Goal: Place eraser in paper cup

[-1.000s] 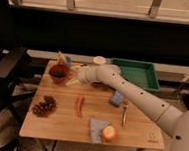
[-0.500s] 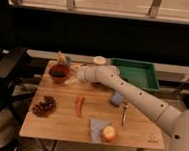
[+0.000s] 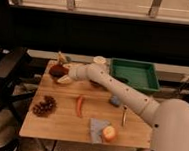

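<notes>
The paper cup, short and cream-white, stands at the table's back edge, just left of the green tray. My gripper is at the back left of the wooden table, to the left of the cup and against a dark red bowl. The pale shape just under the gripper is one of its own fingers. My arm stretches across from the right and passes just in front of the cup.
A pine cone-like brown cluster lies front left and an orange-red carrot at mid table. A blue cloth with an orange fruit lies in front. A small blue object and a thin stick lie right.
My gripper has moved left along the back of the table, from left of the paper cup toward the dark red bowl. Nothing else has moved.
</notes>
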